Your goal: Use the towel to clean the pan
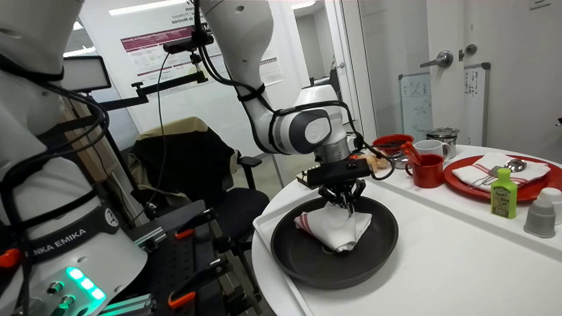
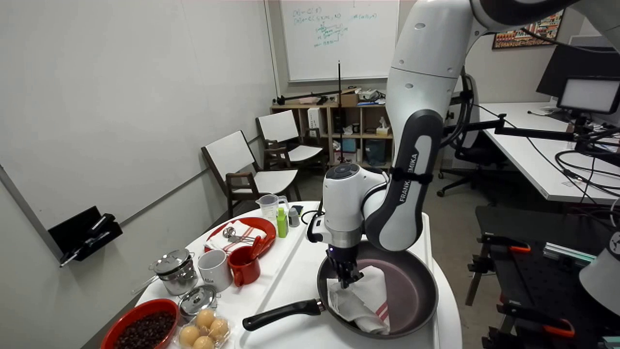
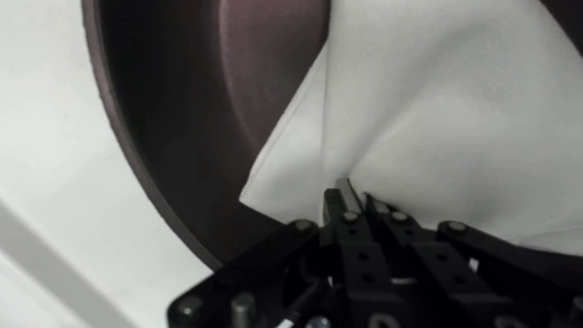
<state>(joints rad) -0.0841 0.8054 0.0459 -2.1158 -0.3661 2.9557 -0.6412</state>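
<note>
Inside the pan (image 2: 409, 293), mainly toward eight o'clock in an exterior view, the towel (image 2: 364, 300) was found pinched at a fold by the closed gripper (image 3: 357, 193), presumably so that its loose part could be dragged across the pan's floor.

Towel (image 2: 367, 286) in pan (image 2: 409, 291) on bench (image 2: 446, 300). In an exterior view, eggs (image 2: 205, 320) L of pan & bottle (image 2: 282, 224) R of plate (image 2: 266, 226).

My white arm (image 1: 248, 48) wore black cables (image 1: 9, 193); green lights (image 1: 86, 284) shone on its base (image 1: 116, 252), near left in an exterior view; screws (image 3: 457, 227) studded the black gripper (image 3: 359, 196).
</note>
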